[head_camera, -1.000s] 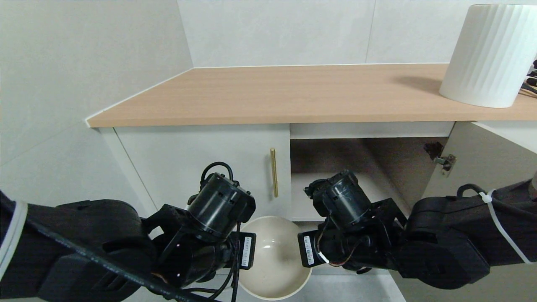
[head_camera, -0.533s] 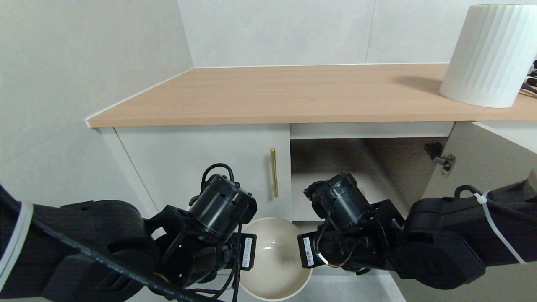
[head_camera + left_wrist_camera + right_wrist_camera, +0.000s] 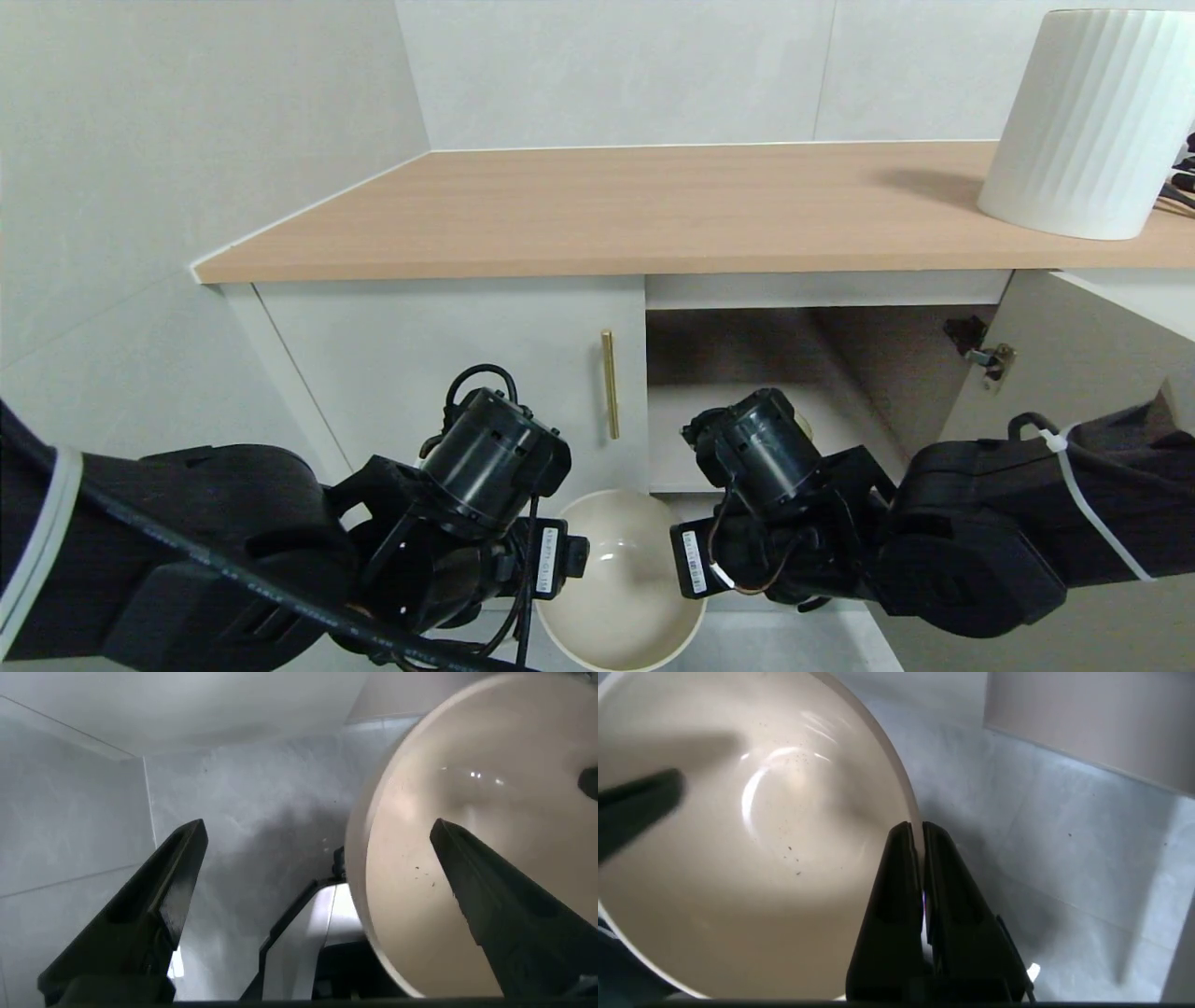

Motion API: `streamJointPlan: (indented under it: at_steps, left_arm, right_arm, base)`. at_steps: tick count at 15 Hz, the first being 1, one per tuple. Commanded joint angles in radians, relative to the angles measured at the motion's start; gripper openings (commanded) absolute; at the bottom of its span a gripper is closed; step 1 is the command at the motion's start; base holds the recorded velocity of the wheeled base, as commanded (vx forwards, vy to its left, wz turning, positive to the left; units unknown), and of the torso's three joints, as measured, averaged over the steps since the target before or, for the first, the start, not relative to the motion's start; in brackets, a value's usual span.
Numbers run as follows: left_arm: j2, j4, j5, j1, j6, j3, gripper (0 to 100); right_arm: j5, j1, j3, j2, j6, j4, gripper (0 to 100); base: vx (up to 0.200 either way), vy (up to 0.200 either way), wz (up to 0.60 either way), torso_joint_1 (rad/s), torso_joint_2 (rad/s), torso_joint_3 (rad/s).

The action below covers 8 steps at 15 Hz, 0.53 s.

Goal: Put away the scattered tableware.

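Note:
A cream bowl hangs low in front of the cabinet, between my two arms. My right gripper is shut on the bowl's rim, and the right wrist view shows its fingers pinched over the edge of the bowl. My left gripper stands open on the opposite side. In the left wrist view its fingers are spread wide, one inside the bowl and one outside, so the rim lies between them without being clamped.
The white cabinet's right door stands open onto a dark compartment with a shelf. Its left door is closed, with a brass handle. A white ribbed cylinder stands on the wooden countertop at the right. Grey floor lies below.
The bowl has shifted slightly right and down with my right gripper. My left gripper's fingers have spread apart off the rim.

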Motion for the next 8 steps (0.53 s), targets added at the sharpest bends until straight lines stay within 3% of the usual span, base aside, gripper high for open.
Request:
streamJointPlan:
  at_steps: [1, 5, 8]
  left_arm:
    - [0.000, -0.001, -0.001, 0.002, 0.000, 0.000, 100]
    - [0.000, -0.001, -0.001, 0.002, 0.000, 0.000, 100]
    - [-0.008, -0.001, -0.001, 0.002, 0.000, 0.000, 100]
  right_arm:
    - [0.001, -0.003, 0.000, 0.025, -0.006, 0.014, 0]
    - [-0.082, -0.059, -0.052, 0.065, -0.061, 0.222, 0]
    - [-0.113, -0.136, -0.069, 0.077, -0.061, 0.222, 0]
  base:
    - [0.000, 0.000, 0.00, 0.000, 0.00, 0.000]
    - [0.000, 0.000, 0.00, 0.000, 0.00, 0.000]
    - [0.000, 0.000, 0.00, 0.000, 0.00, 0.000]
